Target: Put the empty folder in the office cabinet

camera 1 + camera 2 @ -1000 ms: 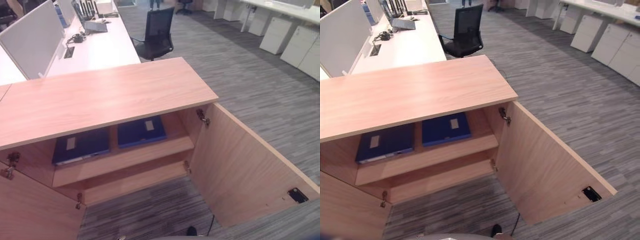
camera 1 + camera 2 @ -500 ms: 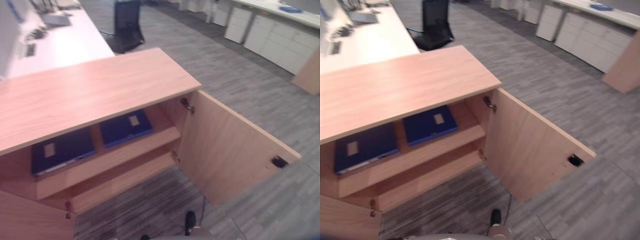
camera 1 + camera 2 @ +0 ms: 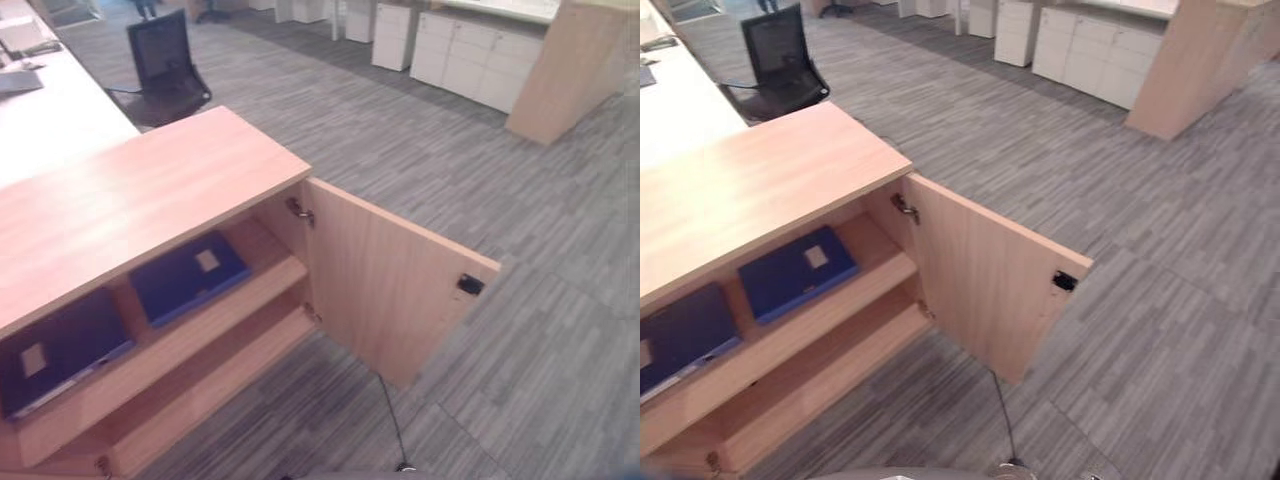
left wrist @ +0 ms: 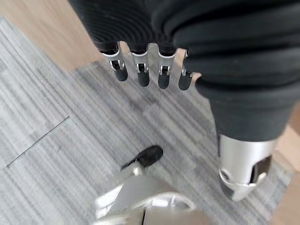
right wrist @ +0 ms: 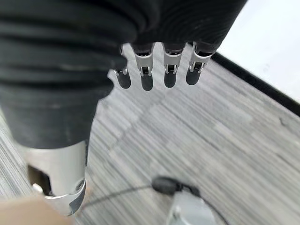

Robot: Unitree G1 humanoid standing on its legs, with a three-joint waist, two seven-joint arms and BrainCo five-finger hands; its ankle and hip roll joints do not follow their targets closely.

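Camera swung right, folders [image 3: 187, 276] unmoved in cabinet [image 3: 150, 190]

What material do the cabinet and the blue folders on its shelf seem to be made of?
The cabinet: probably wood-look laminated board, judging by its even light grain and matt finish. The blue folders: probably plastic or coated card, smooth dark blue with a pale label each; I cannot tell which.

Grey striped carpet floor [image 3: 520, 330]; black office chair [image 3: 165, 65]; white drawer units [image 3: 455, 45] beyond.
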